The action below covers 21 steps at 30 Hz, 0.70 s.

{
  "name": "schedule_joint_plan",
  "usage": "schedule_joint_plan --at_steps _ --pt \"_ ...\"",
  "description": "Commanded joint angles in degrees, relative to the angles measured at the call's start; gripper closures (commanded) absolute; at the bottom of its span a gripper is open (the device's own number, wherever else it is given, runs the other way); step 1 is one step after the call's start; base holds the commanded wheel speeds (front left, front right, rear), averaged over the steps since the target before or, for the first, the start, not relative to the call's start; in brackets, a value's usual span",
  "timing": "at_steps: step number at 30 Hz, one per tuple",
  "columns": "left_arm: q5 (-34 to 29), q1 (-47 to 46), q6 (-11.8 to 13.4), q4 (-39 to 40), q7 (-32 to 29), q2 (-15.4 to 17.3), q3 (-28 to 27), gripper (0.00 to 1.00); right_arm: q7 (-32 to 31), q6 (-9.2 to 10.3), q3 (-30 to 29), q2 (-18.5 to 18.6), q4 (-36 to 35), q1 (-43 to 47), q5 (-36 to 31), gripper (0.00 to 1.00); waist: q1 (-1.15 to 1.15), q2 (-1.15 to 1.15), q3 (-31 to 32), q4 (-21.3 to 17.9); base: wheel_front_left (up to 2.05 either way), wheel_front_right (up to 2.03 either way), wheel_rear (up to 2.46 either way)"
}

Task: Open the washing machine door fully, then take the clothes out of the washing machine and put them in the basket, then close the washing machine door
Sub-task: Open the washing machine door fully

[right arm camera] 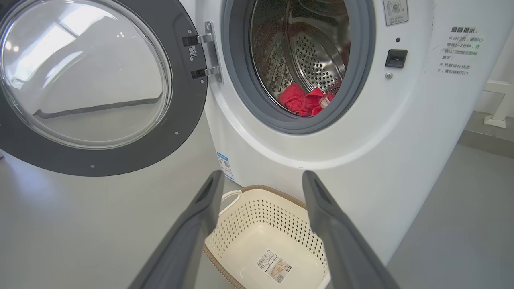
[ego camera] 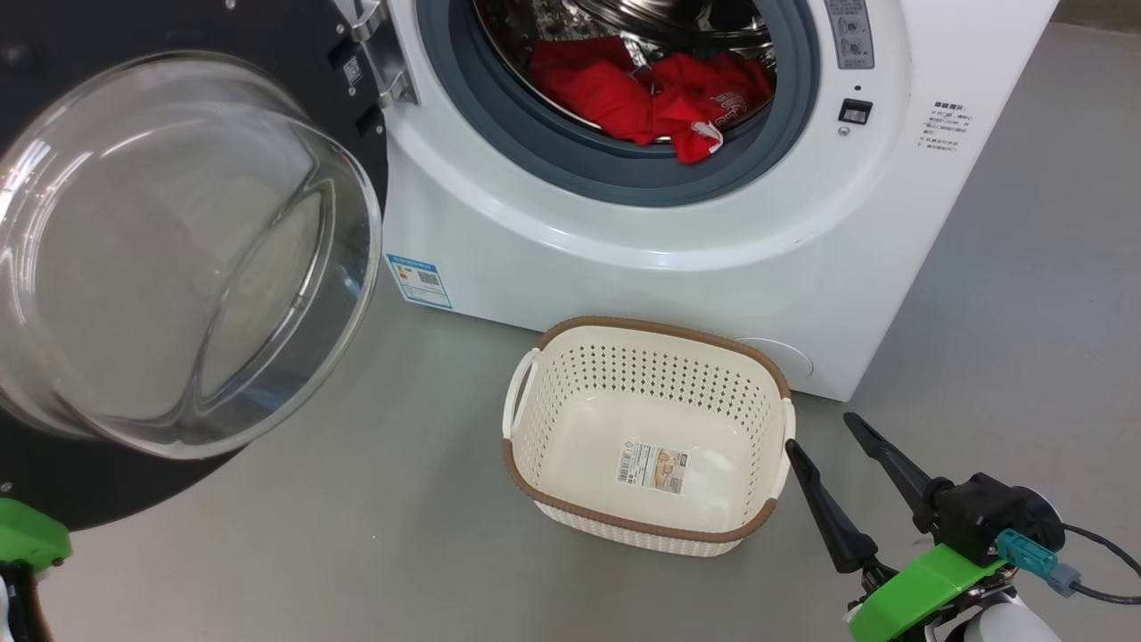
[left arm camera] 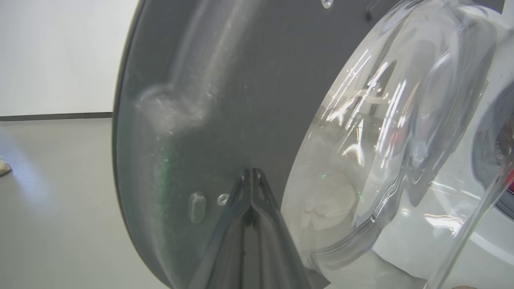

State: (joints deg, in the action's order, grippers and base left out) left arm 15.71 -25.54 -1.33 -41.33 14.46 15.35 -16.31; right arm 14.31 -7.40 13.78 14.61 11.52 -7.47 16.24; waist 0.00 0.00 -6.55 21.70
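Grey floor (ego camera: 339, 544) carries one basket (ego camera: 642, 379), one washing machine (ego camera: 579, 259).

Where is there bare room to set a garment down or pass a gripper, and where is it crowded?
Free: inside the basket, bar its label; the floor between door and basket. Crowded: the drum, where the clothes lie; the gap between basket and washing machine.

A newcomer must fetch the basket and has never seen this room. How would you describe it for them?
Find the big white washing machine with its round door swung open. On the grey floor right before it, below the opening with red clothes inside, stands the basket. It alone is cream, full of small holes, with a brown rim and just a paper label inside.
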Motion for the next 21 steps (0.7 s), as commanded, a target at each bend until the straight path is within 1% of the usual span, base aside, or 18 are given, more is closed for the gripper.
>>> schedule_joint_plan --at_steps 1,7,15,16,17,18,20,21 --pt "-0.7 -2.1 -0.3 0.9 0.5 2.8 -2.3 1.00 0.7 -0.09 0.9 0.2 -1.2 -1.7 0.0 0.00 0.00 0.00 0.2 0.1 0.00 0.00 0.00" --pt "-1.9 -1.0 -1.4 1.9 0.5 1.1 -3.8 1.00 0.7 -0.09 1.0 -0.1 -1.1 -1.5 0.1 0.00 0.00 0.00 0.7 0.2 0.00 0.00 0.00" --pt "-3.2 3.7 -4.0 6.9 0.5 -3.3 -4.8 1.00 0.7 -0.09 0.7 -0.2 -1.1 -1.1 0.4 0.00 0.00 0.00 2.2 -0.1 0.00 0.00 0.00" --pt "-3.6 4.5 -4.2 7.7 0.5 -3.8 -4.8 0.96 0.7 -0.09 0.7 -0.2 -1.1 -1.0 0.4 0.00 0.00 0.00 2.3 -0.2 0.00 0.00 0.00" --pt "-3.8 5.3 -4.4 8.4 0.5 -4.4 -4.6 0.83 0.7 -0.09 0.6 -0.2 -1.1 -1.0 0.4 0.00 0.00 0.00 2.5 -0.3 0.00 0.00 0.00" --pt "-4.1 6.2 -4.7 9.0 0.5 -5.0 -4.4 0.66 0.7 -0.09 0.5 -0.2 -1.2 -1.0 0.4 0.00 0.00 0.00 2.6 -0.4 0.00 0.00 0.00" --pt "-4.4 7.7 -5.0 10.4 0.5 -5.8 -4.4 0.51 0.7 -0.09 0.3 -0.2 -1.2 -0.9 0.5 0.00 0.00 0.00 2.9 -0.6 0.00 0.00 0.00" --pt "-4.4 8.4 -5.2 11.0 0.5 -6.2 -4.2 0.19 0.7 -0.09 0.1 -0.3 -1.3 -0.8 0.5 0.00 0.00 0.00 3.1 -0.8 0.00 0.00 0.00"
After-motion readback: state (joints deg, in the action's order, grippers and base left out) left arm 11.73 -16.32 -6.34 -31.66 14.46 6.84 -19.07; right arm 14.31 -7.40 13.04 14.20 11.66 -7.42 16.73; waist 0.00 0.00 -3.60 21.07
